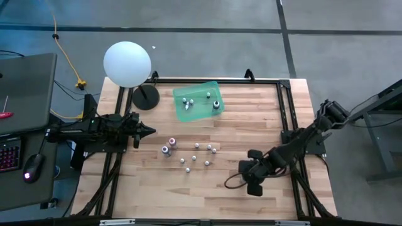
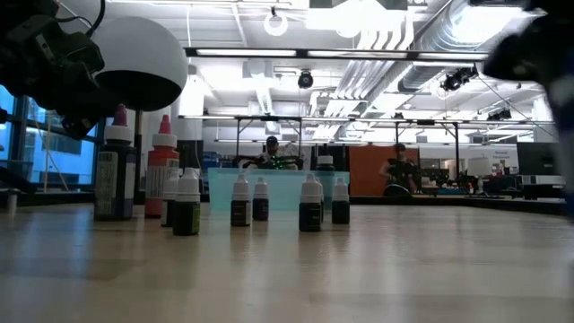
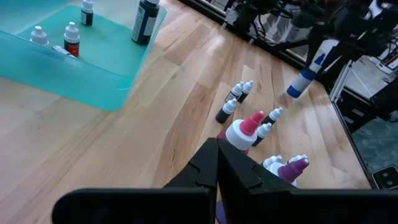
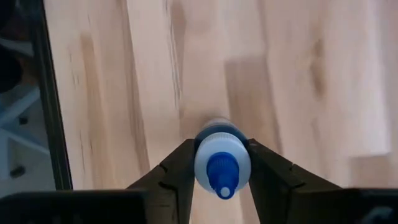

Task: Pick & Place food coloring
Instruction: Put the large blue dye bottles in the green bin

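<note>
Blue-capped bottle clamped between right gripper fingers, apparently lifted.

We note small bottles mid-table — more in a green tray near the far edge.

Pale wood table top, planked, smooth with a soft satin sheen. Translucent teal plastic tray, glossy; small plastic bottles with smooth caps, one blue-tipped bottle pinched between matt black fingers. Matt white globe on a dull black base.
</note>
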Available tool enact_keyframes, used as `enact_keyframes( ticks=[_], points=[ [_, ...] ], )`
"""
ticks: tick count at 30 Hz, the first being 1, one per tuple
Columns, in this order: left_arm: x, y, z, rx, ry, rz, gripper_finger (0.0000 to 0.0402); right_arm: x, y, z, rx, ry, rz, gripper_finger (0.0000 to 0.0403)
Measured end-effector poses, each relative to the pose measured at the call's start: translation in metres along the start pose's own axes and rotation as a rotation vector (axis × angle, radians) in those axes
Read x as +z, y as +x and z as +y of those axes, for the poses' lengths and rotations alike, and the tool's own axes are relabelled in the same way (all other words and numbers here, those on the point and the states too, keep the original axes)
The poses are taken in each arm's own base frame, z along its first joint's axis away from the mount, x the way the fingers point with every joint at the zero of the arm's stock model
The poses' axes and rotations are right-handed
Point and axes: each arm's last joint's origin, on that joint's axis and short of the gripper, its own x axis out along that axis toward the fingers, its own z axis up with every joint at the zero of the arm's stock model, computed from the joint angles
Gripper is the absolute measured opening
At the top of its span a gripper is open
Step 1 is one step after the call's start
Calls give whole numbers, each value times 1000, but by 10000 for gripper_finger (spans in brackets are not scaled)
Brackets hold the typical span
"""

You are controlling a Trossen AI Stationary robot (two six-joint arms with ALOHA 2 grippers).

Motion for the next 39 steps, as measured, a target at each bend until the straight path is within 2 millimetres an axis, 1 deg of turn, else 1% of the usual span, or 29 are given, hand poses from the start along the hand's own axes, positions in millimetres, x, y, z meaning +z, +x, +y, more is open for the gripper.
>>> enact_keyframes(
  ticks=[4,9,14,19,24,29,34,36,39],
  points=[
    [0,0,0,0,0,0,0,20,-18,-3,-48,-17,-44,115],
    [0,0,0,0,0,0,0,51,-49,-13,-113,20,-121,116],
    [0,0,0,0,0,0,0,81,-80,-31,-166,91,-209,115],
    [0,0,0,0,0,0,0,109,-106,-55,-196,163,-310,116],
    [0,0,0,0,0,0,0,133,-130,-93,-256,261,-401,116],
    [0,0,0,0,0,0,0,152,-153,-141,-325,319,-496,116],
    [0,0,0,0,0,0,0,164,-176,-190,-360,373,-609,116],
    [0,0,0,0,0,0,0,168,-180,-210,-371,400,-625,116],
    [0,0,0,0,0,0,0,178,-179,-240,-380,404,-631,116]
  ],
)
